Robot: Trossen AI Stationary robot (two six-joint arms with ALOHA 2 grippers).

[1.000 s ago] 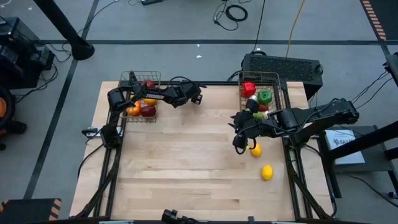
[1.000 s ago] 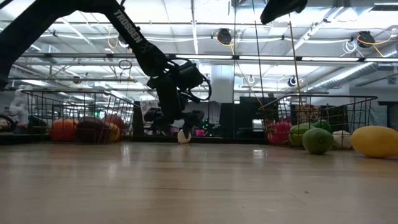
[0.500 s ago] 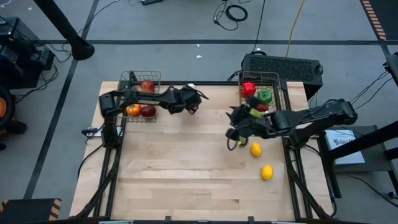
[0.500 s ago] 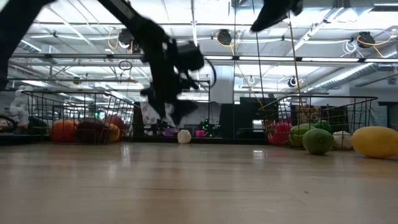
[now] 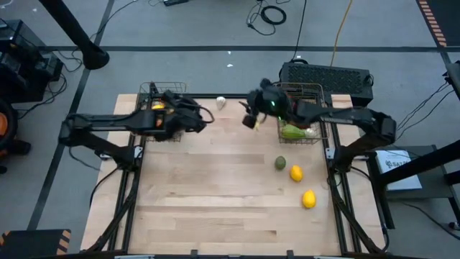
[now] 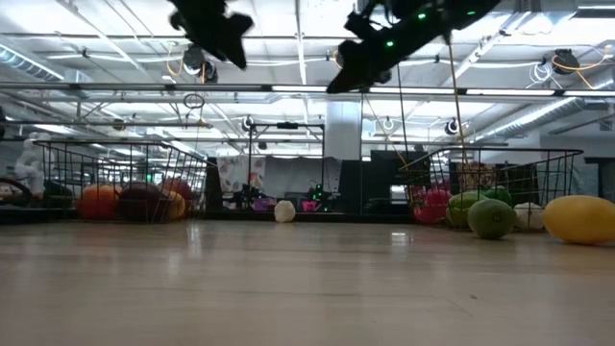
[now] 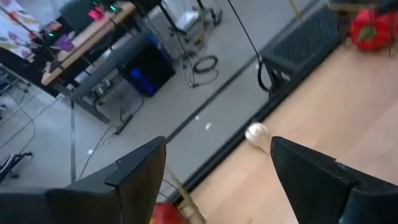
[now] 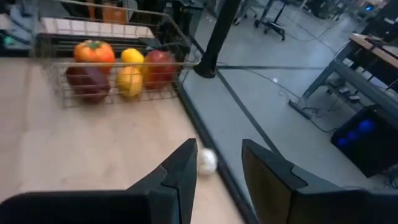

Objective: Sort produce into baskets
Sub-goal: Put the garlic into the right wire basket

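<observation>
Both tools ride high off the bench, empty. My left tool (image 5: 203, 119), beside the left basket (image 5: 162, 92), is spread wide. My right tool (image 5: 249, 121), by the right basket (image 5: 300, 90), is released to a narrow gap. White garlic (image 5: 221, 101) sits at the far edge between them; a green piece (image 5: 280, 163) and two lemons (image 5: 295, 173) lie loose. No readable writing.

Left gripper (image 5: 203, 119) pulled back from table centre toward left basket (image 5: 146, 92), lifted high, jaws wide, empty. Right gripper (image 5: 248, 119) swung from table beside yellow lemons (image 5: 295, 173) up to far edge, left of right basket (image 5: 321, 98). Green fruit (image 5: 280, 163) now uncovered on table. White garlic (image 5: 221, 101) exposed near far edge.
</observation>
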